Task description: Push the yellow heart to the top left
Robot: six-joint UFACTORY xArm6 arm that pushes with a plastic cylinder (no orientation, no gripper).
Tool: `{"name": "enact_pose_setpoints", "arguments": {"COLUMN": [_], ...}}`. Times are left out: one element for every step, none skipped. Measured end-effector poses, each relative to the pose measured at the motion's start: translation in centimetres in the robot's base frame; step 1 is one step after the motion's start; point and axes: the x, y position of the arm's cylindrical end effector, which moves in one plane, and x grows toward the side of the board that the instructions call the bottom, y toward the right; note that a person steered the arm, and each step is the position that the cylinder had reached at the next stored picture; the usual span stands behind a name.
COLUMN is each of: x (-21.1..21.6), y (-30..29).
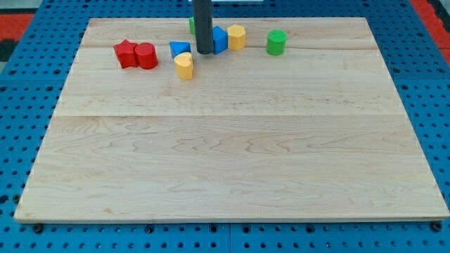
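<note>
The yellow heart (pixel 184 66) lies near the view's top, left of centre on the wooden board (pixel 232 154). My tip (pixel 204 52) is just up and to the right of it, apart from it, between a blue block (pixel 179 49) on its left and another blue block (pixel 220 39) on its right. A green block (pixel 191 25) is mostly hidden behind the rod. A yellow hexagon block (pixel 237 36) sits right of the second blue block.
A red star block (pixel 126 54) and a red cylinder (pixel 146 55) sit together at the view's top left. A green cylinder (pixel 276 42) stands alone at the top, right of centre. The board lies on a blue pegboard (pixel 21 105).
</note>
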Motion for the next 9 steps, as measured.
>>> {"name": "enact_pose_setpoints", "arguments": {"x": [1.1, 3.8, 4.1, 5.4, 5.3, 4.6, 4.9, 6.0, 7.1], "y": [0.6, 0.7, -3.3, -6.4, -13.6, -20.1, -20.6, -20.6, -22.0]}}
